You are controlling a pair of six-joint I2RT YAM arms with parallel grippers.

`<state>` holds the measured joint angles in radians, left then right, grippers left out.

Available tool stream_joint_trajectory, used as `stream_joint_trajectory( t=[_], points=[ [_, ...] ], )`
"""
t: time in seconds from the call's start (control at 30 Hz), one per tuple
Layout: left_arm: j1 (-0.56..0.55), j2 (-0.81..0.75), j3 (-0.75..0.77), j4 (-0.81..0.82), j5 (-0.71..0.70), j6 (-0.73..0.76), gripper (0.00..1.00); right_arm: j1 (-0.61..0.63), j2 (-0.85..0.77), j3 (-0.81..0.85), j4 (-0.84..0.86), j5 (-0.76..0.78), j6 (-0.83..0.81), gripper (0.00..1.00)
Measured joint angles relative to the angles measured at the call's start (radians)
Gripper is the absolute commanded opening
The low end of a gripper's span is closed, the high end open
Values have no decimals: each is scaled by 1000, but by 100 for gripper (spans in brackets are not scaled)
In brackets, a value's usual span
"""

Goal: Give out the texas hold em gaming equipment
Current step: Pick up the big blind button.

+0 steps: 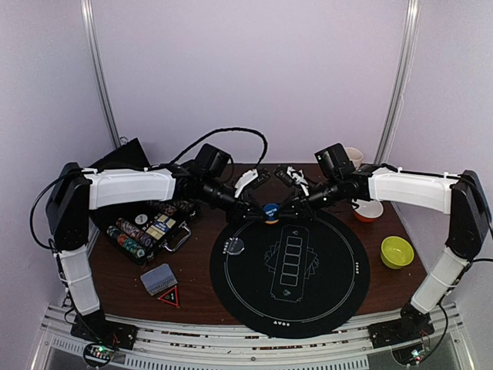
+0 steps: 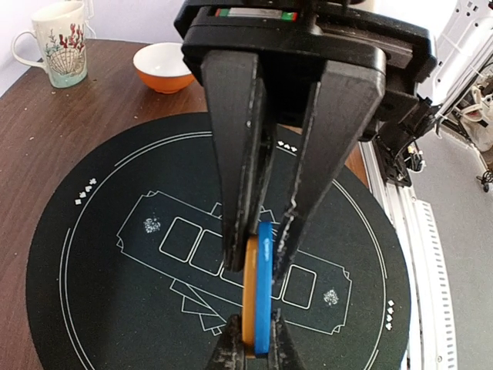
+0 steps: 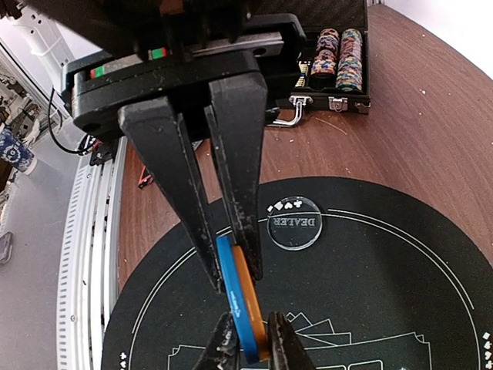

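Blue and orange buttons (image 2: 264, 285) tight between left fingers (image 2: 239, 154) and right fingers (image 3: 239, 154), arms (image 1: 131, 187) outstretched inward.

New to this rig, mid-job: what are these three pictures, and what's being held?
Two white robot arms work at a wooden table. The wide picture looks down from above and behind them; the other two come from a camera on each wrist, looking along that arm's black fingers. The left gripper and right gripper meet at the far edge of the black round mat, both pinching the same stacked blue and orange round buttons. A clear dealer button lies on the mat. Left of it: striped poker chips and a grey-blue card deck. Right: an orange bowl and a green bowl.
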<state>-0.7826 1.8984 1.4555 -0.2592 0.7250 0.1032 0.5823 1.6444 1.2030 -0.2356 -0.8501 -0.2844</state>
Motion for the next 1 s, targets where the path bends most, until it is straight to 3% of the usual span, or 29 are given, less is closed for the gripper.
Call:
stream_joint_trajectory(
  t=[0.1, 0.2, 0.27, 0.37, 0.67, 0.77, 0.87, 1.0],
  points=[
    [3, 0, 6, -13, 15, 8, 0, 0, 0, 0, -1, -14, 0, 1],
    [5, 0, 13, -32, 28, 15, 0, 0, 0, 3, -4, -32, -4, 0],
    [5, 0, 15, -35, 32, 19, 27, 0, 0, 6, -11, -39, -4, 0],
    [5, -3, 3, 11, 22, 11, 45, 1, 0, 8, 6, -58, 27, 0],
    [1, -129, -318, 502, 0, -154, 35, 1, -82, 14, 272, -104, 240, 0],
    [1, -146, -366, 651, -5, -208, 44, 1, -105, 13, 325, -109, 273, 0],
    [1, -158, -380, 757, -17, -242, 45, 1, -107, 13, 340, -109, 288, 0],
    [1, -191, -420, 890, -57, -274, 31, 1, -107, 13, 343, -111, 295, 0]
  ],
)
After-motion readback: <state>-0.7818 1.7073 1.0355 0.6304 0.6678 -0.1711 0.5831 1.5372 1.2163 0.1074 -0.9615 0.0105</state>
